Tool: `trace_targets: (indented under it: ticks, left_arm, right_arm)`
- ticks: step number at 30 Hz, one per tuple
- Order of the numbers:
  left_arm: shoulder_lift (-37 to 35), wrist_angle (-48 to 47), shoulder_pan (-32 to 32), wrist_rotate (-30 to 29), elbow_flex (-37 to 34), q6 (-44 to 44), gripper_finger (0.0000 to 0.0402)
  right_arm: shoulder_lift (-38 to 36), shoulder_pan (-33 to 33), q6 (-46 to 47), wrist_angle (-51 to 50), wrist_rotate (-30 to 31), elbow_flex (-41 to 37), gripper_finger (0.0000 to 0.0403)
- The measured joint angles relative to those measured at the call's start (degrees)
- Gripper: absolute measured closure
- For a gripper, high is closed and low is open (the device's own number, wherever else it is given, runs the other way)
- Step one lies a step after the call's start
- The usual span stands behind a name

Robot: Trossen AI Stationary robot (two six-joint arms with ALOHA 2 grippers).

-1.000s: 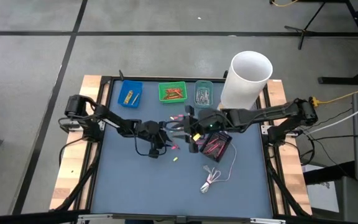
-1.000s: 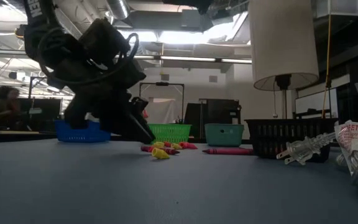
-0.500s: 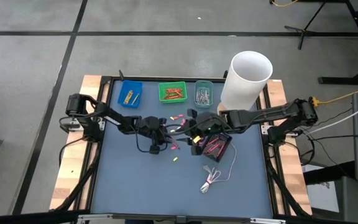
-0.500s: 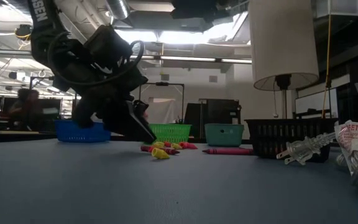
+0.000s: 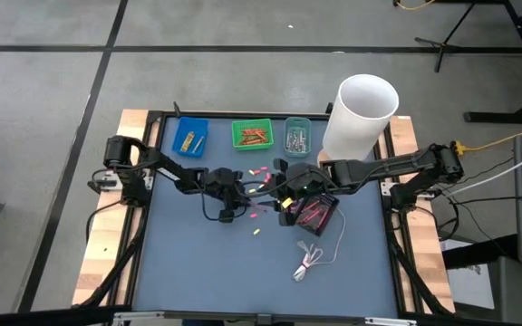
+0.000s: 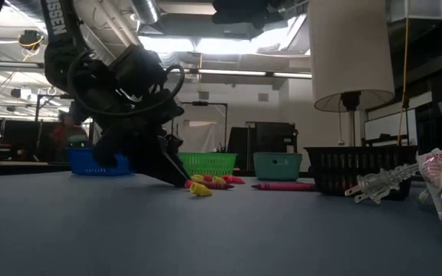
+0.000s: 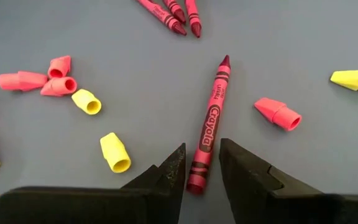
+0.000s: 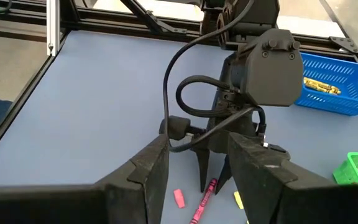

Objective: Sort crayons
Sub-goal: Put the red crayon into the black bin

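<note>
Several crayons and pencil eraser caps lie loose on the blue-grey table [image 5: 198,263] at its middle. A dark red crayon [image 7: 209,121] lies flat. My left gripper [image 7: 201,152] points steeply down at it and is open, one finger on either side of the crayon's blunt end [image 7: 194,177], without touching it. The left gripper also shows in the high view [image 5: 241,193] and the low view [image 6: 176,175]. My right gripper [image 8: 194,158] is open and empty, hovering just right of the left gripper [image 5: 275,181].
Pink caps [image 7: 23,79], yellow caps [image 7: 115,152] and more dark red crayons [image 7: 166,15] lie around. Blue [image 5: 189,136], green [image 5: 251,135] and teal [image 5: 297,136] trays stand at the far edge beside a white cylinder [image 5: 361,113]. A black basket [image 5: 314,211] and a coiled white cable [image 5: 311,261] lie right.
My left gripper has gone toward the table's right edge and a little toward the far edge, in among the loose crayons, and its fingertips have come down close to the table.
</note>
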Motion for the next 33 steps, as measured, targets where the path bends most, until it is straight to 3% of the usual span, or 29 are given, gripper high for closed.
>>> trace_targets:
  ticks: [9,21,33]
  left_arm:
    - [0.1,-0.7,0.0,0.0,-0.1,-2.0,0.0334]
    - [0.4,3.4,-0.1,-0.1,-0.3,-4.2,0.0396]
    - [0.6,6.0,-3.6,-0.3,4.7,-5.4,0.0396]
  right_arm:
    - [0.0,0.0,0.0,-2.0,0.0,0.0,0.024]
    - [0.0,0.4,9.0,-18.5,0.2,0.0,0.024]
    - [0.0,5.6,15.1,-26.5,10.6,0.0,0.024]
